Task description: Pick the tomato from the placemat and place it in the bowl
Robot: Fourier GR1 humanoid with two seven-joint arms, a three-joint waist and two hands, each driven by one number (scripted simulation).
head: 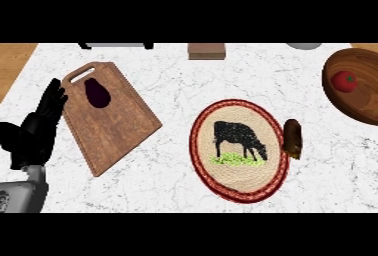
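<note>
The red tomato [344, 80] lies inside the brown wooden bowl [362, 107] at the right edge of the head view. The round woven placemat [240, 150], red-rimmed with a black cow on it, sits at the centre with nothing on top of it. My left hand [35, 131] stands open at the left edge, fingers pointing up, beside the cutting board. My right hand does not show in this view.
A wooden cutting board [111, 120] lies left of centre with a dark purple eggplant [97, 93] on it. A brown oblong item [292, 138] rests against the placemat's right rim. A small wooden block [206, 51] and other objects line the counter's far edge.
</note>
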